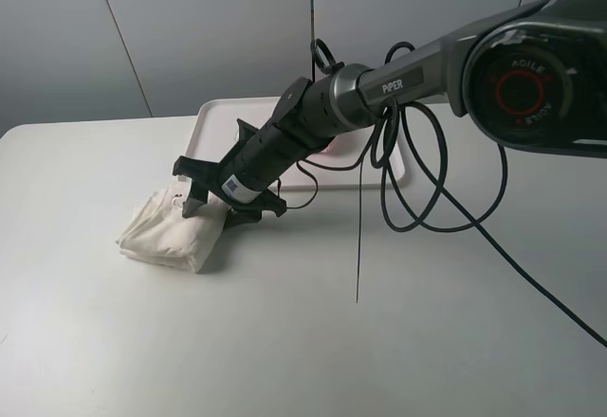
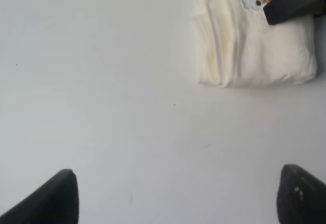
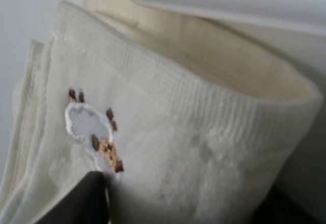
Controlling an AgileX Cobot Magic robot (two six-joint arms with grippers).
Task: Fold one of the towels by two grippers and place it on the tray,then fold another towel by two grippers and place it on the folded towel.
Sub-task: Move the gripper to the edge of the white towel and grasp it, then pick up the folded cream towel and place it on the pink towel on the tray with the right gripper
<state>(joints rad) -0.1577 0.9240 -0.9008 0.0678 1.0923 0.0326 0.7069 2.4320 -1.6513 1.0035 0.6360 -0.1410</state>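
The cream-white towel (image 1: 166, 237) lies folded on the table, left of centre, in front of the white tray (image 1: 213, 114). My right gripper (image 1: 223, 210) has reached across to it. Its jaws are closing on the towel's bunched edge beside the small embroidered mark (image 3: 91, 127), and one finger (image 3: 91, 198) presses the cloth (image 3: 204, 147). A sliver of the pink towel (image 1: 329, 146) shows on the tray behind the right arm. My left gripper (image 2: 178, 198) hovers open over bare table, a good way short of the cream towel (image 2: 254, 46). The exterior view does not show the left arm.
Black cables (image 1: 427, 199) hang in loops from the right arm over the table's middle. A thin dark cord (image 1: 358, 246) drops straight down in front of the tray. The white table (image 1: 303, 341) stretches out bare toward the front.
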